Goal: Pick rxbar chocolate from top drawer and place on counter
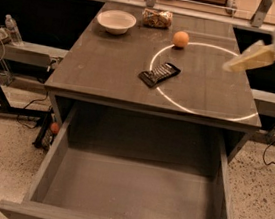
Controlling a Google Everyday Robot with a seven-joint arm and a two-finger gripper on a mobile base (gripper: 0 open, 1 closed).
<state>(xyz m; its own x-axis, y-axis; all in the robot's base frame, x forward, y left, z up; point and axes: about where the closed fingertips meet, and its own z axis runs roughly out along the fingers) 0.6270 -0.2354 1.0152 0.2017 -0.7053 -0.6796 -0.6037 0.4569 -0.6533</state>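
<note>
The rxbar chocolate [159, 74] lies flat on the counter [103, 66], across the left edge of the white circle [198, 109]. The top drawer [52, 163] is pulled wide open below the counter's front edge, and its inside shows nothing. My gripper [254, 36] is in the air over the counter's far right side, well to the right of the bar and above it. It is open and holds nothing. One pale finger [247, 58] points left and down. The arm runs out of view at the right.
A white bowl [116, 21], a crinkly snack bag [157, 18] and an orange [180, 39] sit at the back of the counter. A water bottle [11, 28] stands on a shelf to the left. Cables and a small orange ball [54, 128] lie on the floor.
</note>
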